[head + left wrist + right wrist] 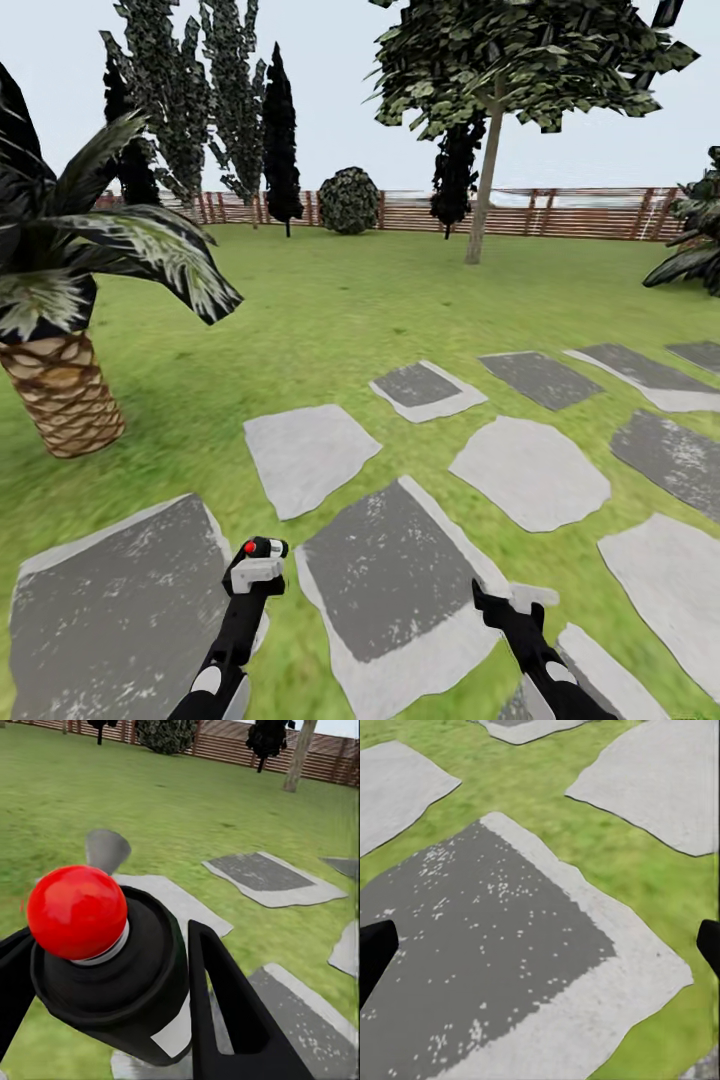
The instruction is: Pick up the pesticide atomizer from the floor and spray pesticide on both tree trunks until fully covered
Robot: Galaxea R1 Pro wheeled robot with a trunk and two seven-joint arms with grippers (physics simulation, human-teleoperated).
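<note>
Wide lawn (330,300) open across mid-frame, edged by a fence (560,212) along the top. Tree (485,150) upper right, trunk standing well clear on grass; palm (60,390) crowding the left edge. Paving slabs (390,570) spread over the lower half, grass gaps between. Lower left, left gripper (255,572) clamped around the atomizer (258,562), red cap up. Lower right, right gripper (497,606) spread wide, empty, over a grey slab (487,952).
</note>
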